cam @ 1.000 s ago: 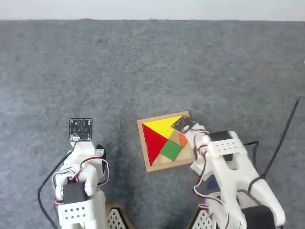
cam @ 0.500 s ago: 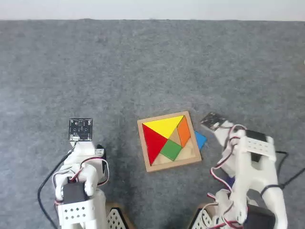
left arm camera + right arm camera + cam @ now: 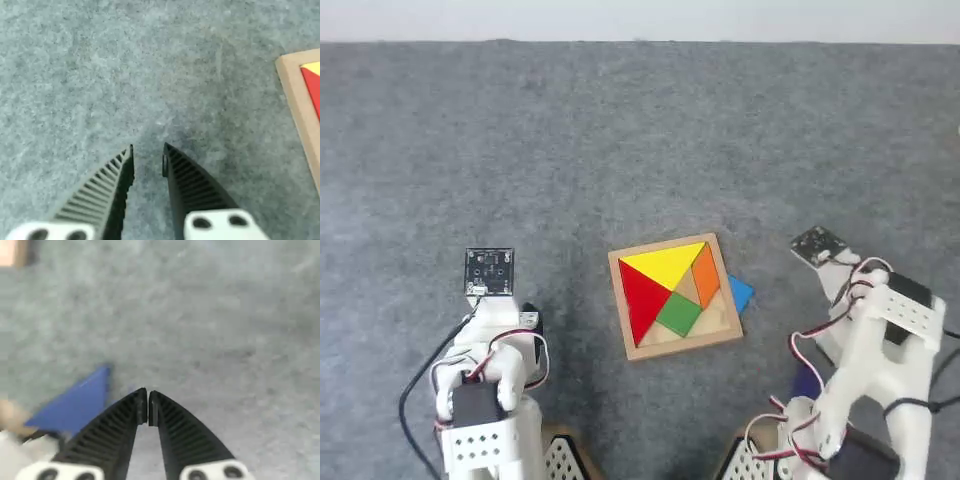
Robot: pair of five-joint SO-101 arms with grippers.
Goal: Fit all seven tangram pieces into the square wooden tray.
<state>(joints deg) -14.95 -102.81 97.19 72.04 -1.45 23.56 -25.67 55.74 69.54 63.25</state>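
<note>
Your right arm (image 3: 880,330) has swung away from the tray (image 3: 718,318). A second ago it hung over the tray's right side; now it sits well off to the right over bare table (image 3: 620,140). The orange piece (image 3: 705,275) it was covering now lies in the tray, against the right-hand rim. Your left arm (image 3: 490,345) has not shifted.

The right gripper (image 3: 147,392) has its jaws pressed together with nothing between them, poised over the grey table surface. A blue wedge (image 3: 75,402) lies just beside it, though you cannot tell from this view which blue piece that is.

The left gripper (image 3: 147,150) has its jaws slightly spread, a narrow gap between the tips and nothing in it. They point down at the table, and a corner of the tray (image 3: 295,85) is off to one side.

In the tray you have four pieces:
- the yellow triangle (image 3: 665,265) along the far edge
- the red triangle (image 3: 642,295) along the left edge
- the green square (image 3: 678,314) touching both triangles
- the orange piece

Bare wood shows in the near right corner. A light blue piece (image 3: 740,293) lies on the table against the tray's right rim. A dark blue piece (image 3: 807,380) lies by the right arm's base, partly hidden by it.
</note>
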